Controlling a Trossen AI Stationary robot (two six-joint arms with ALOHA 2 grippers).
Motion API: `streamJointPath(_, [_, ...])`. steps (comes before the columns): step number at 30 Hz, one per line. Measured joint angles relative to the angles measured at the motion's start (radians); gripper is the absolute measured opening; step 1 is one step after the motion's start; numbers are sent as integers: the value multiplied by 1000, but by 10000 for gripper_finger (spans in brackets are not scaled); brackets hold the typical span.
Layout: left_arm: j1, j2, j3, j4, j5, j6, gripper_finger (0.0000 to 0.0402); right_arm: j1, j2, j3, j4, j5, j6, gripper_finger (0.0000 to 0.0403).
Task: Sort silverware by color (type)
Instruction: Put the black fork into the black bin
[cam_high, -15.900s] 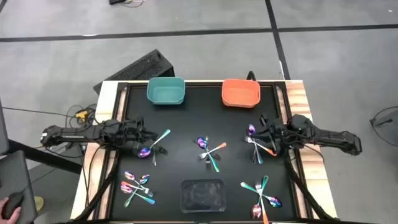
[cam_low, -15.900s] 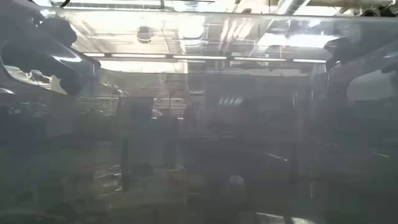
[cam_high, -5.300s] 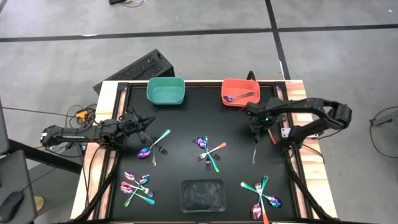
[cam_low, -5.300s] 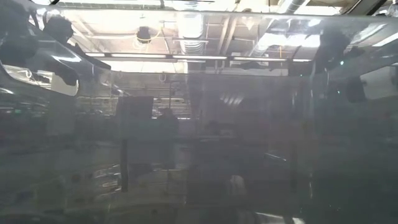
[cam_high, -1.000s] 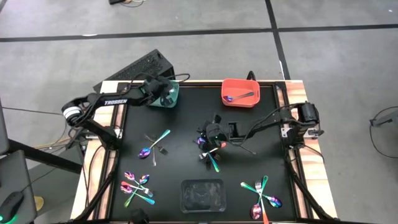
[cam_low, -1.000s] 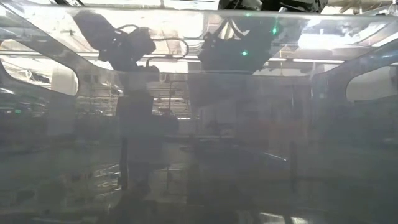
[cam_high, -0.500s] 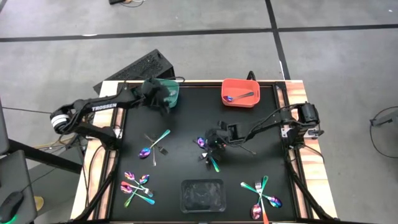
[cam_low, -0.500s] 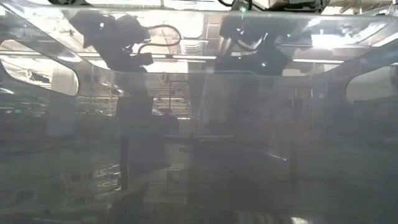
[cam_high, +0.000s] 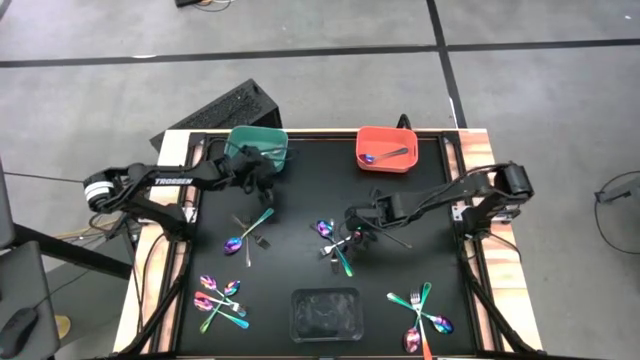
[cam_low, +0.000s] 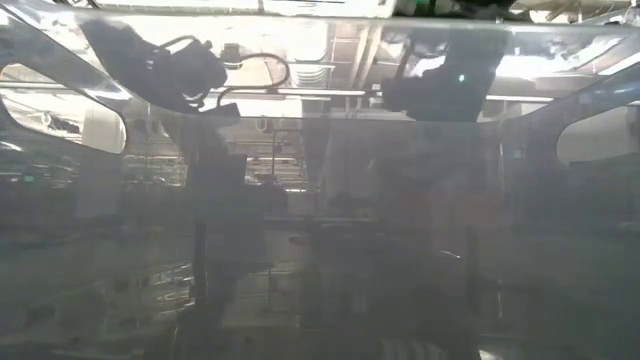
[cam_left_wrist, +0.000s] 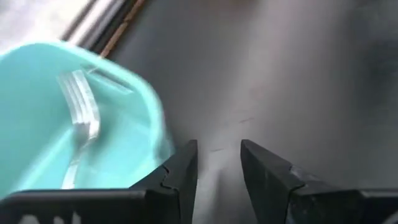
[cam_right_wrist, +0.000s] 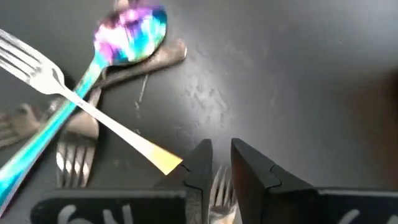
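Observation:
The silverware lies in groups on the black mat; the middle pile (cam_high: 335, 242) has a teal-handled spoon (cam_right_wrist: 127, 28), an orange-handled fork (cam_right_wrist: 93, 112) and grey forks. My right gripper (cam_high: 353, 228) is just right of this pile, its fingers nearly shut with a fork head (cam_right_wrist: 217, 185) between them. My left gripper (cam_high: 256, 182) is open and empty over the mat, just near of the teal bin (cam_high: 262, 140). A fork (cam_left_wrist: 81, 112) lies inside that bin (cam_left_wrist: 68, 124). My right gripper has the tines of a silvery fork (cam_right_wrist: 217, 185) between its two fingers (cam_right_wrist: 200, 167). The fingers hide the rest of the fork. I cannot tell whether the fork is lifted or lies on the mat.
The orange bin (cam_high: 387, 148) at the far edge holds a spoon. More silverware lies left of centre (cam_high: 248, 235), at the near left (cam_high: 220, 300) and at the near right (cam_high: 422, 312). A clear tray (cam_high: 325, 312) stands at the near edge.
My left gripper has come away from above the teal bin toward the table's near edge. My right arm has swung about while its gripper stays at the middle pile, shifting slightly toward the right.

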Motion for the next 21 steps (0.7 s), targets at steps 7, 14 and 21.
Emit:
streamJointPath(7, [79,102,2,191,-10,59,105,58,-52,1,-180,15,177,79])
streamJointPath(14, [94,128,33,248,29,55,105,110,-27,-41,-302,14,364,109])
streamJointPath(21, [41,78,46,217,27,52,105,97,-42,-142,-243,2,410,195])
